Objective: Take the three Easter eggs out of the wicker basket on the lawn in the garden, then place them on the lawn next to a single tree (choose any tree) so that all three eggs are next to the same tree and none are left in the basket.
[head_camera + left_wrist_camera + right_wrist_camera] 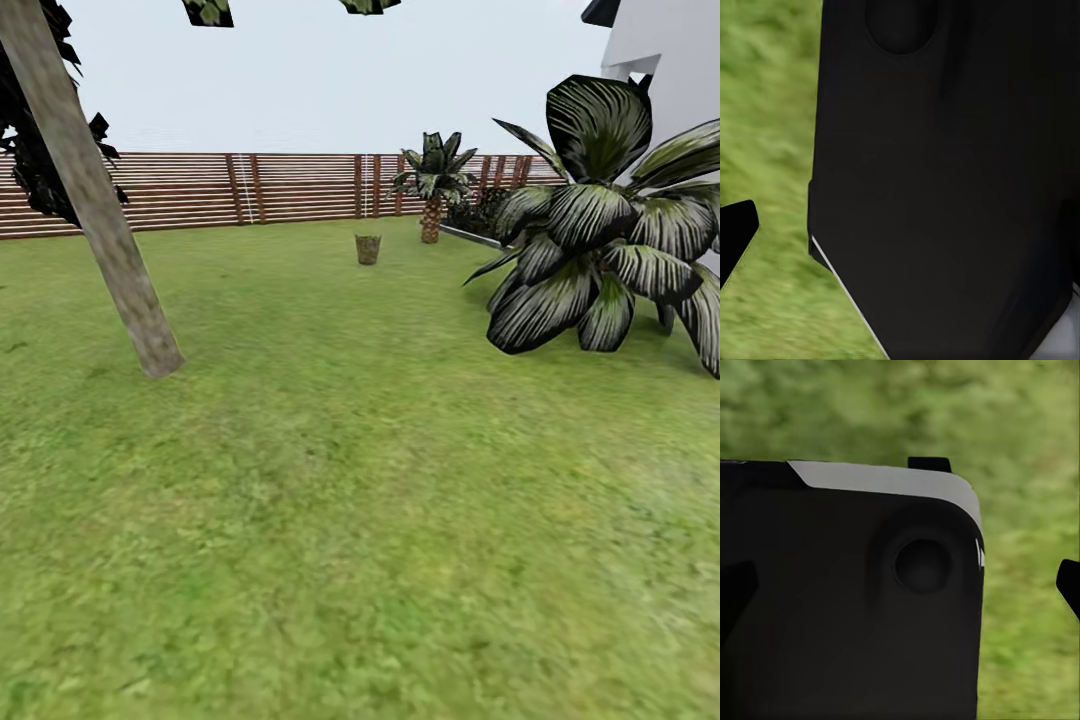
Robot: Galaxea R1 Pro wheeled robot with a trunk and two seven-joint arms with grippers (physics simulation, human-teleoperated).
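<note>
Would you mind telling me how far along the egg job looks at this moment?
Nothing looks done yet. The wicker basket stands far off on the lawn near the fence; its contents are too small to make out. No egg lies by the tree. In hand: only the approach. Left: reaching the basket, taking out all three eggs and placing them beside one tree.

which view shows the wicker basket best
The head view: the basket stands small and far off on the lawn, short of the fence, between the tree and a palm. Both wrist views give blurred grass beside dark robot bodywork, no basket.
</note>
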